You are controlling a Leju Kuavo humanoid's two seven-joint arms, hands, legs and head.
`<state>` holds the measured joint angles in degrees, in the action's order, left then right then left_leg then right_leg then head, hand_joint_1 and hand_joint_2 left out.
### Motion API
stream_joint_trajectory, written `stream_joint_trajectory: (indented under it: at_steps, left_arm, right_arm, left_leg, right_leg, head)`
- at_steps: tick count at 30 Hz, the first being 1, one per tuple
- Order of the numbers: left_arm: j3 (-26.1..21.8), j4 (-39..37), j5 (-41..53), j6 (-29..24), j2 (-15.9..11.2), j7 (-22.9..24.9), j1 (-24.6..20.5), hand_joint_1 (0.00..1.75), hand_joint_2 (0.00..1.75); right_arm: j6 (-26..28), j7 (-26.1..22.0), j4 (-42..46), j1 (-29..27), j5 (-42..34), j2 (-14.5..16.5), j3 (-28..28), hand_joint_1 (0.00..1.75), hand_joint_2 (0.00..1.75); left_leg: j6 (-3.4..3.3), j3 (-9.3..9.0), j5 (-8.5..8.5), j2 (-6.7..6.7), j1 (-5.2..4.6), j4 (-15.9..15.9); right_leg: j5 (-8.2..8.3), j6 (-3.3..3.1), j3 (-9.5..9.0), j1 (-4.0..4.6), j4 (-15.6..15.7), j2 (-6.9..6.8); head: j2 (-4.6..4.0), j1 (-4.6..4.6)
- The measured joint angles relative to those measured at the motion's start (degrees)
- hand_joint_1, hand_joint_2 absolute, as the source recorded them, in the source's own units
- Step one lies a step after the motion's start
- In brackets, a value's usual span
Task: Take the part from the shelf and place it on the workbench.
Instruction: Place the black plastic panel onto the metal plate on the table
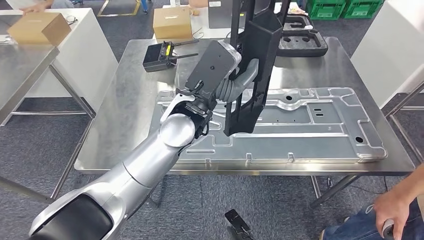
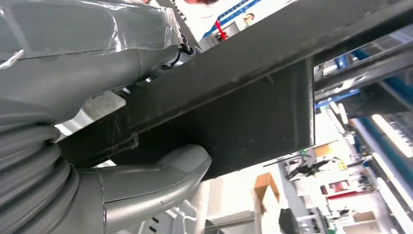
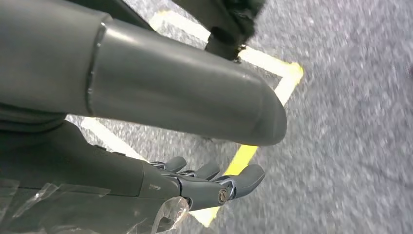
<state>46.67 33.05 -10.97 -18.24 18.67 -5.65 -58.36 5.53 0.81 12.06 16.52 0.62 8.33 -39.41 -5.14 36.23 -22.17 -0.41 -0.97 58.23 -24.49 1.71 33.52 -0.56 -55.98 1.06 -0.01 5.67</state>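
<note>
The part is a long black moulded piece held nearly upright over the steel workbench. My left hand grips it about halfway up, with the thumb pressed against the part's dark flat side. Its lower end is over the pressed aluminium panel lying on the bench; whether it touches the panel I cannot tell. My right hand hangs above the grey floor and holds nothing, with its thumb straight and its fingers loosely apart.
A black remote controller and a black foam case lie at the bench's far side. Cardboard boxes sit beyond it. A seated person's hand is at the near right. Yellow tape marks the floor.
</note>
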Motion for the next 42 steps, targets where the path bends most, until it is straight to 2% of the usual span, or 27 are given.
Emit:
stream_joint_trajectory:
  at_steps: [1,2,4,6,9,10,11,12,14,15,16,19,21,22,24,25,26,27,28,30,31,33,36,38,40,41,42]
  left_arm:
    - [0.04,0.04,0.01,-0.03,0.00,0.04,-0.11,1.75,1.75]
    - [0.07,0.08,0.01,-0.06,-0.01,0.08,-0.19,1.75,1.75]
    - [0.11,0.20,0.02,-0.13,-0.01,0.14,-0.24,1.75,1.75]
    - [0.16,0.34,0.04,-0.15,0.02,0.14,-0.41,1.75,1.75]
    - [0.31,0.37,0.09,-0.17,0.04,0.14,-0.43,1.75,1.75]
    - [0.39,0.37,0.13,-0.17,0.04,0.15,-0.30,1.75,1.75]
    - [0.49,0.37,0.21,-0.19,0.04,0.20,-0.19,1.75,1.75]
    - [0.57,0.37,0.32,-0.20,0.05,0.26,-0.13,1.75,1.75]
    - [0.70,0.37,0.53,-0.21,0.10,0.39,-0.13,1.75,1.75]
    - [0.77,0.37,0.58,-0.19,0.14,0.48,-0.16,1.75,1.75]
    - [0.87,0.37,0.61,-0.16,0.18,0.56,-0.17,1.75,1.75]
    - [1.32,0.37,0.69,-0.01,0.26,0.72,-0.15,1.75,1.75]
    - [1.48,0.37,0.85,0.20,0.30,0.77,-0.16,1.75,1.75]
    - [1.55,0.37,0.97,0.30,0.31,0.85,-0.14,1.75,1.75]
    - [1.79,0.37,1.22,0.45,0.31,1.14,0.05,1.75,1.75]
    - [1.95,0.37,1.33,0.46,0.31,1.31,0.22,1.75,1.75]
    - [2.12,0.37,1.44,0.49,0.31,1.48,0.35,1.75,1.75]
    - [2.28,0.37,1.54,0.52,0.32,1.65,0.41,1.75,1.75]
    - [2.45,0.37,1.61,0.55,0.34,1.80,0.40,1.75,1.75]
    - [2.72,0.38,1.66,0.62,0.45,1.99,0.28,1.75,1.75]
    - [2.81,0.38,1.66,0.65,0.55,2.07,0.22,1.75,1.75]
    - [2.95,0.38,1.61,0.70,0.76,2.16,0.12,1.75,1.75]
    - [3.11,0.39,1.49,0.72,1.12,2.22,0.03,1.75,1.75]
    - [3.22,0.39,1.34,0.69,1.27,2.29,-0.04,1.75,1.75]
    - [3.44,0.39,1.13,0.67,1.33,2.52,0.08,1.75,1.75]
    - [3.58,0.39,1.03,0.67,1.33,2.66,0.20,1.75,1.75]
    - [3.72,0.39,0.99,0.67,1.33,2.73,0.30,1.75,1.75]
  right_arm:
    - [0.03,-0.02,0.00,0.03,-0.01,0.01,0.00,0.00,0.00]
    - [0.05,-0.03,0.00,0.08,-0.02,0.00,0.00,0.00,0.00]
    - [0.07,-0.03,0.00,0.18,-0.02,-0.08,0.00,0.00,0.00]
    - [0.05,-0.04,0.00,0.23,-0.02,-0.11,-0.07,0.00,0.00]
    - [0.06,-0.03,0.00,0.18,-0.01,-0.28,-0.52,0.00,0.00]
    - [0.07,-0.01,0.00,0.14,0.02,-0.38,-0.68,0.00,0.00]
    - [0.06,0.02,0.00,0.09,0.05,-0.49,-0.78,0.00,0.00]
    - [0.05,0.06,0.00,0.05,0.08,-0.60,-0.83,0.00,0.00]
    - [-0.01,0.13,0.00,-0.02,0.16,-0.75,-0.92,0.00,0.00]
    - [-0.05,0.13,0.00,-0.04,0.20,-0.77,-0.96,0.00,0.00]
    - [-0.09,0.13,0.00,-0.06,0.23,-0.77,-0.99,0.00,0.00]
    - [-0.15,0.13,0.01,-0.06,0.26,-0.72,-1.01,0.00,0.00]
    - [-0.24,0.12,0.02,-0.07,0.27,-0.66,-1.02,0.00,0.00]
    - [-0.28,0.10,0.02,-0.09,0.27,-0.63,-1.03,0.00,0.00]
    - [-0.34,-0.01,0.02,-0.18,0.28,-0.62,-1.03,0.00,0.00]
    - [-0.38,-0.06,0.02,-0.25,0.28,-0.61,-1.03,0.00,0.00]
    - [-0.42,-0.10,0.02,-0.33,0.28,-0.59,-1.03,0.00,0.00]
    - [-0.45,-0.15,0.02,-0.39,0.27,-0.55,-1.03,0.00,0.00]
    - [-0.47,-0.21,0.02,-0.43,0.25,-0.49,-1.03,0.00,0.00]
    - [-0.47,-0.36,0.02,-0.48,0.10,-0.25,-1.03,0.00,0.00]
    - [-0.46,-0.42,0.02,-0.48,0.02,-0.17,-1.02,0.00,0.00]
    - [-0.47,-0.51,0.02,-0.44,-0.13,-0.07,-1.02,0.00,0.00]
    - [-0.50,-0.65,0.02,-0.39,-0.27,-0.03,-1.03,0.00,0.00]
    - [-0.53,-0.75,0.02,-0.39,-0.44,-0.02,-1.05,0.00,0.00]
    - [-0.53,-0.84,0.02,-0.40,-0.68,-0.04,-1.07,0.00,0.00]
    - [-0.52,-0.87,0.02,-0.40,-0.78,-0.08,-1.07,0.00,0.00]
    - [-0.52,-0.87,0.02,-0.40,-0.84,-0.13,-1.07,0.00,0.00]
  left_leg:
    - [-0.45,-0.67,0.36,0.02,-0.31,-1.63]
    - [-0.58,-0.97,0.11,0.02,-0.45,-2.11]
    - [-0.31,-1.47,0.21,0.01,-0.19,-3.05]
    - [-0.08,-2.26,0.37,0.06,0.27,-3.93]
    - [-0.08,-2.67,0.19,0.06,0.39,-4.13]
    - [-0.02,-2.72,0.08,0.01,0.42,-4.11]
    - [0.09,-2.81,-0.08,-0.06,0.48,-4.08]
    - [0.28,-2.96,-0.28,-0.15,0.59,-4.02]
    - [0.97,-3.26,-0.95,-0.27,0.66,-3.61]
    - [1.34,-3.30,-1.32,-0.29,0.60,-3.33]
    - [1.63,-3.30,-1.62,-0.29,0.50,-3.12]
    - [2.22,-3.29,-2.17,-0.24,0.54,-2.79]
    - [2.84,-2.05,-3.82,-0.13,0.75,0.05]
    - [3.16,-0.56,-5.30,-0.08,0.88,3.18]
    - [3.58,3.80,-8.47,-0.03,1.03,11.53]
    - [3.62,5.63,-9.07,-0.03,1.06,14.51]
    - [3.54,6.60,-8.63,-0.03,1.05,15.56]
    - [3.32,6.33,-7.04,-0.03,1.00,14.13]
    - [2.93,5.09,-4.67,-0.03,0.90,10.68]
    - [1.80,1.45,-0.37,0.01,0.48,2.00]
    - [1.52,0.11,0.61,0.04,0.26,-0.99]
    - [1.43,-0.99,0.41,0.04,-0.09,-2.99]
    - [1.20,-1.75,0.16,0.03,0.31,-3.55]
    - [0.76,-2.35,-0.09,0.05,0.56,-3.70]
    - [0.45,-2.72,-0.48,0.05,0.60,-3.68]
    - [0.45,-2.95,-0.72,0.00,0.66,-3.67]
    - [0.59,-3.25,-1.01,-0.08,0.77,-3.64]
  right_leg:
    - [-0.10,0.13,-0.01,0.00,0.06,-0.05]
    - [-0.15,0.35,0.00,0.01,0.14,-0.10]
    - [-0.35,0.83,-0.09,-0.09,0.20,-0.24]
    - [-1.75,1.40,0.80,-0.06,-2.13,-0.38]
    - [-5.68,2.15,6.44,-0.25,-12.37,-0.48]
    - [-6.01,2.37,8.14,-0.36,-14.82,-0.50]
    - [-5.22,2.55,8.76,-0.48,-15.07,-0.51]
    - [-3.49,2.70,8.21,-0.61,-13.08,-0.54]
    - [0.62,2.95,4.80,-0.87,-5.21,-0.63]
    - [1.77,2.74,3.34,-0.93,-2.07,-0.57]
    - [2.17,2.44,2.49,-0.92,-0.30,-0.51]
    - [1.82,1.06,2.17,-0.74,0.19,-0.32]
    - [1.67,0.40,1.91,-0.86,0.25,-0.34]
    - [1.58,0.20,1.79,-0.90,0.27,-0.36]
    - [1.33,-0.12,1.61,-0.87,0.26,-0.37]
    - [1.17,-0.21,1.47,-0.86,0.26,-0.35]
    - [0.98,-0.26,1.25,-0.83,0.26,-0.30]
    - [0.77,-0.25,0.93,-0.79,0.26,-0.25]
    - [0.52,-0.21,0.53,-0.73,0.27,-0.20]
    - [-0.03,0.01,-0.11,-0.57,0.30,-0.11]
    - [-0.27,0.18,-0.24,-0.52,0.32,-0.08]
    - [-0.59,0.72,-0.35,-0.48,0.46,-0.02]
    - [-1.77,1.62,-0.10,-0.69,-1.02,-0.22]
    - [-4.54,2.09,2.78,-0.74,-7.17,-0.38]
    - [-7.23,2.46,7.46,-0.78,-15.26,-0.41]
    - [-7.25,2.62,9.03,-0.83,-17.32,-0.42]
    - [-6.07,2.76,9.42,-0.91,-16.97,-0.44]
  head:
    - [0.00,-0.03]
    - [0.00,-0.05]
    - [-0.01,-0.05]
    - [-0.01,-0.09]
    - [0.00,-0.14]
    - [0.00,-0.15]
    - [0.00,-0.15]
    - [0.00,-0.16]
    - [0.01,-0.18]
    - [0.01,-0.19]
    - [0.00,-0.20]
    - [0.00,-0.20]
    - [0.01,-0.14]
    - [0.00,-0.10]
    - [-0.01,-0.06]
    - [-0.01,-0.05]
    - [-0.01,-0.05]
    - [-0.01,-0.05]
    - [0.00,-0.05]
    - [0.00,-0.05]
    - [0.00,-0.05]
    - [0.01,-0.07]
    - [0.00,-0.11]
    - [0.00,-0.20]
    - [0.00,-0.24]
    - [0.01,-0.25]
    - [0.01,-0.25]
